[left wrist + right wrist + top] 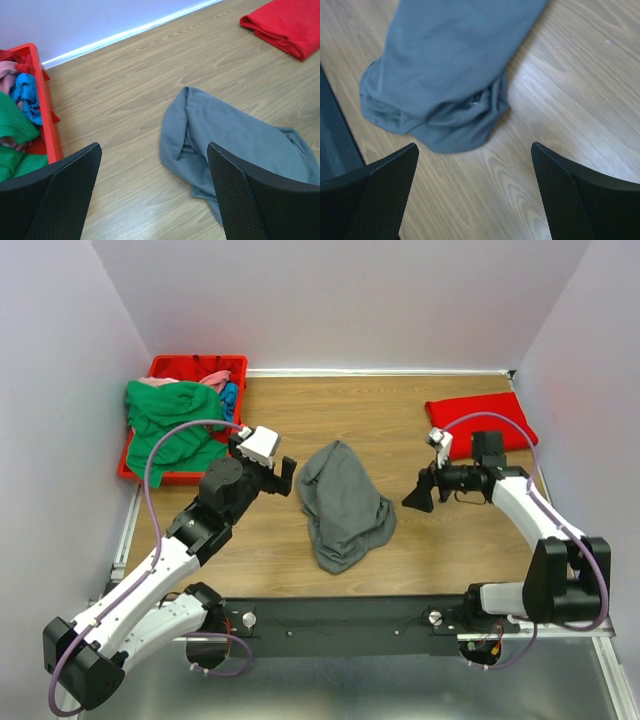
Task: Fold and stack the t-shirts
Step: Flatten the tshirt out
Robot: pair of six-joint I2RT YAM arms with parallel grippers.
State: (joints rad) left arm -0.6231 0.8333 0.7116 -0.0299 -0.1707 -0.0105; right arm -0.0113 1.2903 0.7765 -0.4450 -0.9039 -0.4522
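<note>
Grey t-shirt [343, 502] lies crumpled on the bench [400, 420] between the left jaws and right jaws, both spread wide and empty; flattening it looks the step in hand, each pinching an edge next.

No text, label, brand mark, number or sign can be read in any view. The dark grey t-shirt [343, 502], the folded red t-shirt [480, 420] and the red bin [185, 364] show only plain surfaces.
</note>
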